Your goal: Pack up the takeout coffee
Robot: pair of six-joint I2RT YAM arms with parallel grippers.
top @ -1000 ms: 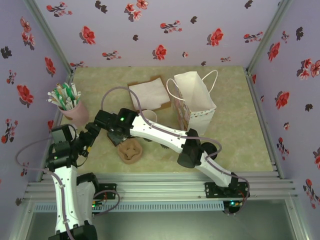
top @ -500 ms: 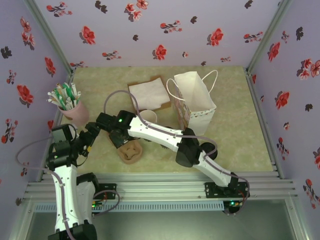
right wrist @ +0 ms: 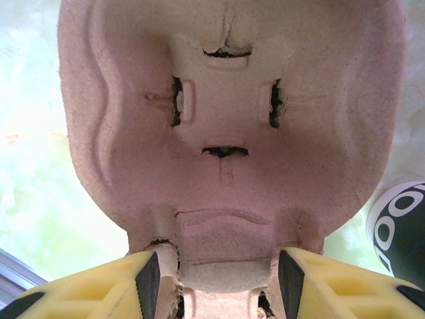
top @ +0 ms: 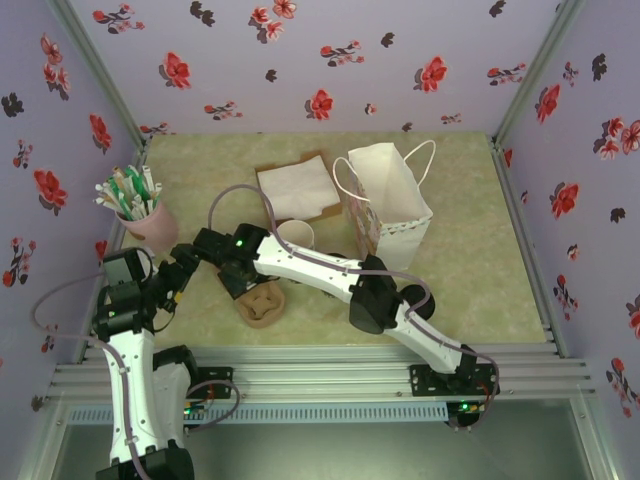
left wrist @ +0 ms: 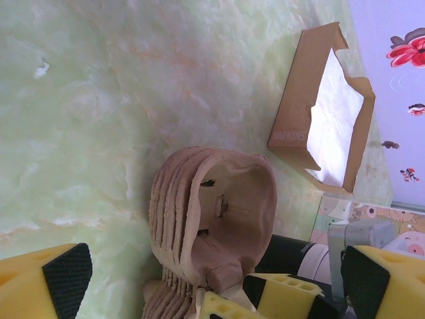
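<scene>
Near the front left of the table (top: 470,250), the right gripper (right wrist: 219,287) is down on a stack of moulded pulp cup carriers (top: 262,303). Its 2 yellow fingers (right wrist: 99,294) straddle the narrow bridge in the middle of the top carrier, and the black pads (right wrist: 147,286) sit right at the bridge's 2 edges. Whether they are clenched on it or merely beside it I cannot tell. The left gripper (left wrist: 216,282) hovers just left of the same stack, released, its jaws spread wide, with 1 pad at each lower corner of its wrist view and the carriers lying beyond them. Behind the stack stands 1 lidless cup (top: 297,233) with a cream inside, and to its right an upright white paper bag (top: 392,200) with its mouth open. The takeout coffee I cannot place for certain: a small dark shape (top: 338,257) shows between that cup and the bag's foot, mostly covered by the right arm (top: 330,270) and too small to tell whether it is the lidded cup. A brown napkin box (left wrist: 319,133) lies at the back of the table. A pink cup (top: 150,228) full of stirrers (top: 128,192) stands at the left edge.
</scene>
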